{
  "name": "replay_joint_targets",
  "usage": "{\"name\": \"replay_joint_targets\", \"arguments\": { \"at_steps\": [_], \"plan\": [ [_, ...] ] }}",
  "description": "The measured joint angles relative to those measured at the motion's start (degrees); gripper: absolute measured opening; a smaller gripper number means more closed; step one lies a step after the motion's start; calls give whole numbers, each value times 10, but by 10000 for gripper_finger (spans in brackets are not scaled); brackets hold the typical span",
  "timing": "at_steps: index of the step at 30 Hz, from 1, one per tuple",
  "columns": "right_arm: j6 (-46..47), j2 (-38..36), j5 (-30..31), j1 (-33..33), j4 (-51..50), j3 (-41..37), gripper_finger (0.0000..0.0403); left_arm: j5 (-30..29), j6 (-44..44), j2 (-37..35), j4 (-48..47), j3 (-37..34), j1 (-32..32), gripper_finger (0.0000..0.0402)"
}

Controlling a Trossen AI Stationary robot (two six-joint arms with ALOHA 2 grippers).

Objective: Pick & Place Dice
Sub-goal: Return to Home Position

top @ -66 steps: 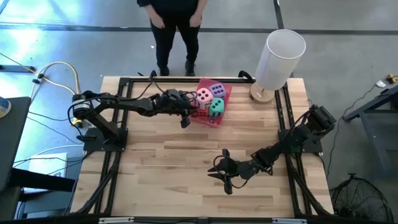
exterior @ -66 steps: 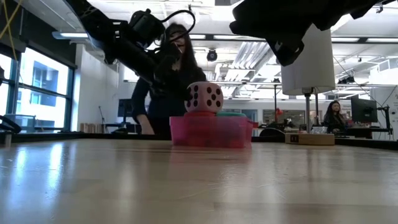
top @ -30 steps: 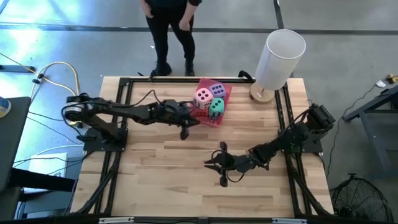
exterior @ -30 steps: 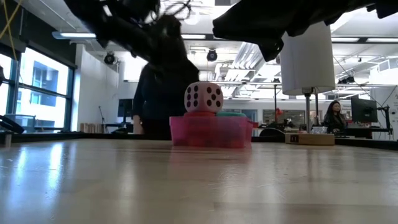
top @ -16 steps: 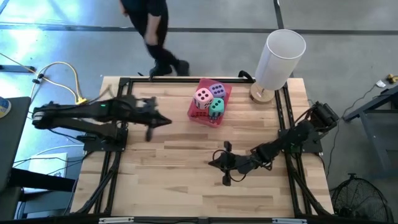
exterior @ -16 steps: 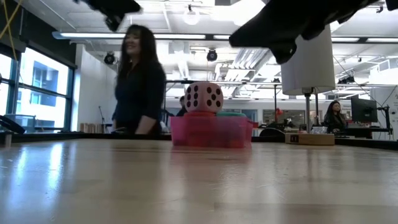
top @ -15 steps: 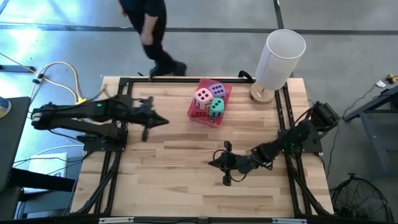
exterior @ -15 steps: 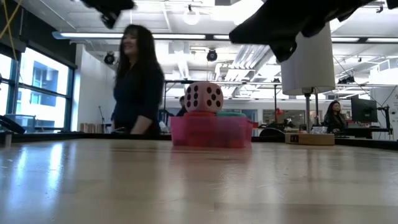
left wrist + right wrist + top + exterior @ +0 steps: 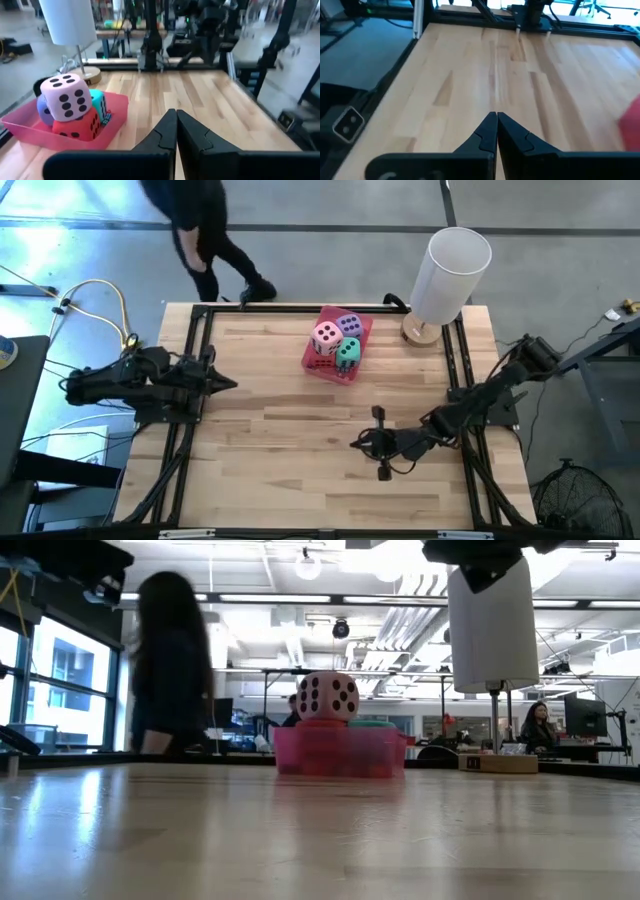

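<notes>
Homing, apparently: dice (image 9: 338,340) piled in tray (image 9: 312,367), left gripper (image 9: 176,125) well left of it, right gripper (image 9: 496,125) well in front, both closed, empty; next, just park.

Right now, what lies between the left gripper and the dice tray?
Only bare table, as the high view shows, between the left gripper and the tray.

The translucent pink tray (image 9: 30,131) holds four dice with dark pips: the pink die (image 9: 66,97) on top, the red die (image 9: 75,127) beneath it, and the teal die (image 9: 98,106) and purple die (image 9: 44,111) alongside. Near the tray, the lamp shade (image 9: 452,275) is white. The table (image 9: 270,440) under the tray is pale striped wood, framed in black.
</notes>
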Motion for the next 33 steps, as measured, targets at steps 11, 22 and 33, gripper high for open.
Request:
{"name": "replay_joint_targets", "arguments": {
  "at_steps": [11, 22, 33],
  "plan": [
    [2, -187, 31, -7, -219, 0, 2, 11, -63, -61, 54, -86, 0, 0],
    [-22, -429, 25, -50, -100, -158, 2, 13, -75, -64, 145, -168, 0, 0],
    [-50, -494, -176, -157, 166, -359, 2, 11, -74, -63, 246, -246, 0, 0]
  ]
}}
